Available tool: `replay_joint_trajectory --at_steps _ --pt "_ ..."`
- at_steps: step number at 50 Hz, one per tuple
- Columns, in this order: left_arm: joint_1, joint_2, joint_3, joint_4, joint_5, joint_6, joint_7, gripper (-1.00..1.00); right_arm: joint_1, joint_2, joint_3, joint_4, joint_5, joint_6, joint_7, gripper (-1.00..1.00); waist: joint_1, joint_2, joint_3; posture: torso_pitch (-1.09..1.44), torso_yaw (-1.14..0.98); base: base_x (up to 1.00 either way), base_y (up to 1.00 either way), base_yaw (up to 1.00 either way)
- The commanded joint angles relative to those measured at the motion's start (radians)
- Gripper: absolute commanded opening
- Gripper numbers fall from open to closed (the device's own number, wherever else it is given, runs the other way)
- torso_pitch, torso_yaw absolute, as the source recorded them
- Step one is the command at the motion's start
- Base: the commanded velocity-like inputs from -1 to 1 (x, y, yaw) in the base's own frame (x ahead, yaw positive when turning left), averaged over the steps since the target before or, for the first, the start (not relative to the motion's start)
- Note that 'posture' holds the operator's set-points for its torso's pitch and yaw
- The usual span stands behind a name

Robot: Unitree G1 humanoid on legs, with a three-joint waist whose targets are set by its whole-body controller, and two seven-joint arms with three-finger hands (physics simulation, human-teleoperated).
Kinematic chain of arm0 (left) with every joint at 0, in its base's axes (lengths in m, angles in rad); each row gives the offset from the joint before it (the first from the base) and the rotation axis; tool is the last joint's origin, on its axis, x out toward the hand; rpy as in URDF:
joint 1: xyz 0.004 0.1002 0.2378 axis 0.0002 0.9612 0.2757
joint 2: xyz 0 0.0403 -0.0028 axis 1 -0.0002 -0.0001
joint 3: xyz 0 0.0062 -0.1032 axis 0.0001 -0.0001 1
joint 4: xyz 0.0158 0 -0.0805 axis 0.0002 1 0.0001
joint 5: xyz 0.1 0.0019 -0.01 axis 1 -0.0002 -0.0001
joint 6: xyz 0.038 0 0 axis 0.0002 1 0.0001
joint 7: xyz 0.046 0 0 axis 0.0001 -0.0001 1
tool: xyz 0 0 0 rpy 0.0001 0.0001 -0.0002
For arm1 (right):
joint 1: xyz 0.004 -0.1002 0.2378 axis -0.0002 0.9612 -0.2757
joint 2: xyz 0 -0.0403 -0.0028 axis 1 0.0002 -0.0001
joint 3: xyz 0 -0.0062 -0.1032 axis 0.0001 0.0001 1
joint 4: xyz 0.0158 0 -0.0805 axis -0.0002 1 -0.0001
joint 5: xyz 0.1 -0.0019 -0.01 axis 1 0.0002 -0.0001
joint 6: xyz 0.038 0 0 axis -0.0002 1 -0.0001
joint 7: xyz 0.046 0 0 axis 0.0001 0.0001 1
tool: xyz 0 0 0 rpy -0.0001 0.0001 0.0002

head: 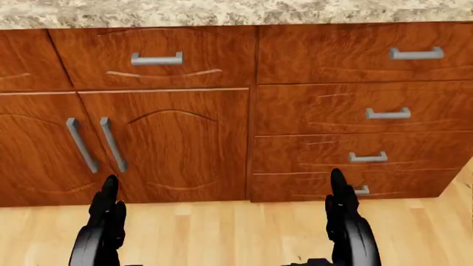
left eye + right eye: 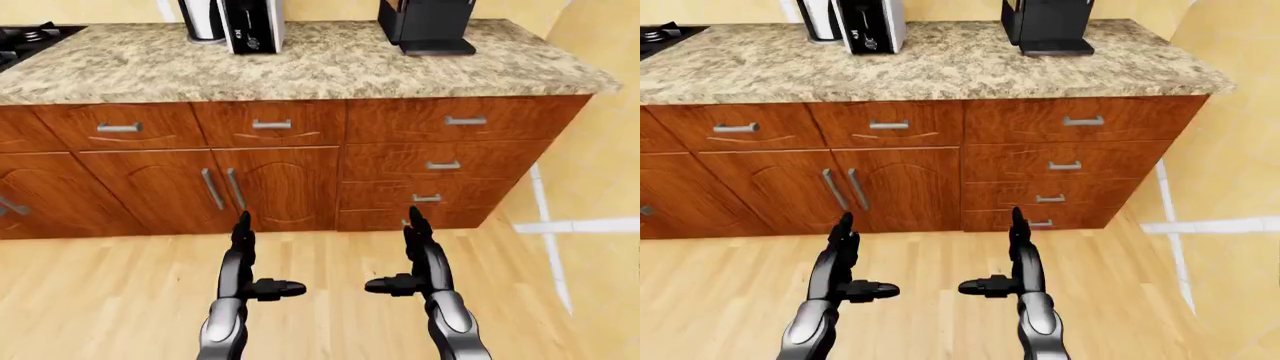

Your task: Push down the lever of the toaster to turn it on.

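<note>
Left-eye view: shut drawers (image 2: pixel 272 124) hide contents; left hand (image 2: pixel 243 264) and right hand (image 2: pixel 417 259) spread open

Black-and-white toaster (image 2: pixel 252 25) stands upright on the granite counter (image 2: pixel 330 64).

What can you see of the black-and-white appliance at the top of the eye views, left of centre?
The black-and-white appliance stands upright on the speckled granite-look countertop, near its far edge. Only the lower body shows; the top is cropped. It has a glossy black face with small pale markings and a white side. A white-and-dark container sits close on its left; contact is unclear. No lever is visible. Neither hand is near.
</note>
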Motion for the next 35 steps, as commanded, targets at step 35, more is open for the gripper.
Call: replay_joint_trajectory --at_steps 35 --pt "-0.039 0.004 0.011 -0.072 0.017 -0.094 0.032 1.00 -0.018 -0.003 0.003 -0.095 -0.018 -0.048 0.001 1.00 0.002 -0.037 -0.059 0.00 0.00 0.00 0.05 0.00"
